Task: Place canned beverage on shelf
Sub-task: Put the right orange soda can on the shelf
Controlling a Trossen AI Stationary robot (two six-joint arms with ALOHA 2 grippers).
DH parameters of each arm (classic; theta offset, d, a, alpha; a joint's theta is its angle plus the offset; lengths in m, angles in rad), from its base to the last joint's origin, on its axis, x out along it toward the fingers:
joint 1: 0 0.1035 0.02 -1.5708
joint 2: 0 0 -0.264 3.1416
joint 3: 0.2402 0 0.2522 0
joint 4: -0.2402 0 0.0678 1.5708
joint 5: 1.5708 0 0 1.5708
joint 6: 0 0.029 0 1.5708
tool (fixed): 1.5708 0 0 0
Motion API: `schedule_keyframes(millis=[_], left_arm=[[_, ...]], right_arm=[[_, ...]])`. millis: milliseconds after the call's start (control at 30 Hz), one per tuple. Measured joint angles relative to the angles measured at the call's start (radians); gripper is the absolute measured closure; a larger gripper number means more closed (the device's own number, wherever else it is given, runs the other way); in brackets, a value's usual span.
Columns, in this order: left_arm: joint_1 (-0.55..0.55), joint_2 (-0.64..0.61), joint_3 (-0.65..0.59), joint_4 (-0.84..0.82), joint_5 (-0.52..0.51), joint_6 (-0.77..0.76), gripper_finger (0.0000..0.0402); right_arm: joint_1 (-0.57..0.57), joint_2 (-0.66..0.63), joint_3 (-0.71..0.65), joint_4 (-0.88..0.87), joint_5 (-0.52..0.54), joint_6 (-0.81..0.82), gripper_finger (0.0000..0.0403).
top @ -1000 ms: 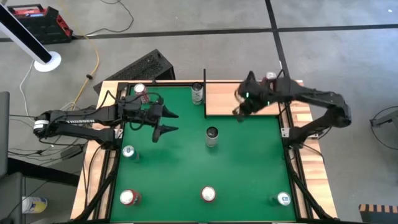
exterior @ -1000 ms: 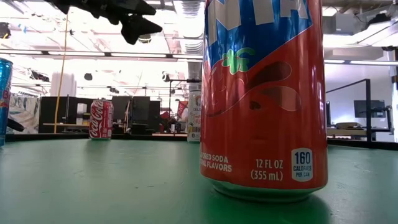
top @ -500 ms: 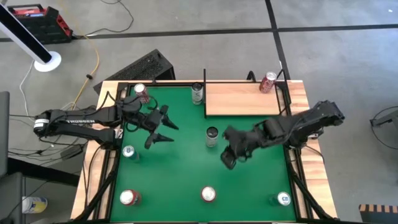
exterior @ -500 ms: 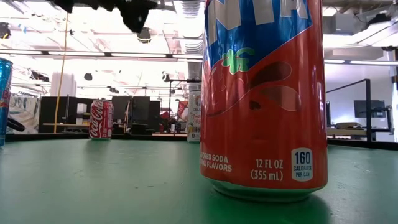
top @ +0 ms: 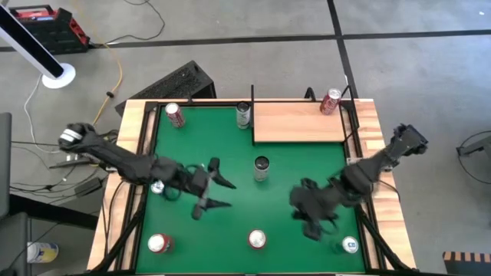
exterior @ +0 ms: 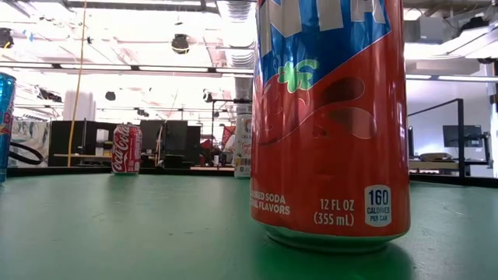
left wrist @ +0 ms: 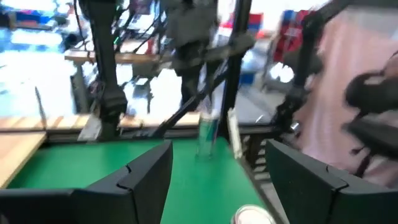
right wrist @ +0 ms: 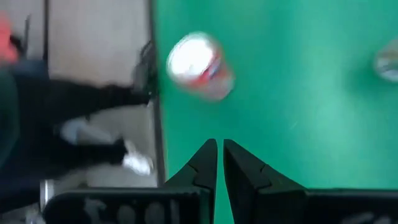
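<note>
Nearest the front edge of the green felt surface (top: pixel 230 230), three cans stand in a row: a red can at the front left corner (top: pixel 159 244), a red-and-white can at front centre (top: pixel 256 239), which fills the low view as a strawberry soda can, and a blue-topped can at the front right corner (top: pixel 350 245). Just behind and between the last two hangs the right gripper (top: pixel 311 217), its fingers (right wrist: pixel 208 163) pressed almost together with only a thin slit between them and nothing caught there; it touches no can, and its wrist view looks down on the red-and-white can a little ahead of the fingertips. Left of centre, the left gripper (top: pixel 211 184) hovers over the felt with its two fingers (left wrist: pixel 143 180) spread well apart and empty, pointing toward the middle of the table. A blue can (top: pixel 159 187) stands by that arm's wrist near the left edge. Farther back, a dark can (top: pixel 261 167) stands alone at mid-table, well apart from both grippers. At the rear, a silver can (top: pixel 244 114) sits just left of the shelf (top: pixel 295 123), and a red can (top: pixel 174 114) stands at the back left corner. On the shelf's far right corner stands a red beverage can (top: pixel 331 100), upright and far from both grippers.
</note>
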Motion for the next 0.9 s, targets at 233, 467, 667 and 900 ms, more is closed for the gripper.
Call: schedule_keyframes(millis=[233,467,667,900], left_arm=[[-0.137,0.287,0.407,-0.404,-0.201,0.025,0.0161],[-0.137,0.500,0.618,-0.570,-0.202,-0.047,0.0161],[-0.125,0.570,0.690,-0.610,-0.117,0.024,0.0155],[-0.121,0.587,0.708,-0.699,-0.039,0.053,0.0109]], right_arm=[[0.170,-0.025,0.001,-0.031,0.125,-0.039,0.0349],[0.251,-0.024,0.000,-0.022,0.240,0.009,0.0349],[0.257,-0.024,0.001,-0.019,0.270,0.078,0.0349],[0.253,-0.024,0.000,-0.007,0.277,0.089,0.0349]])
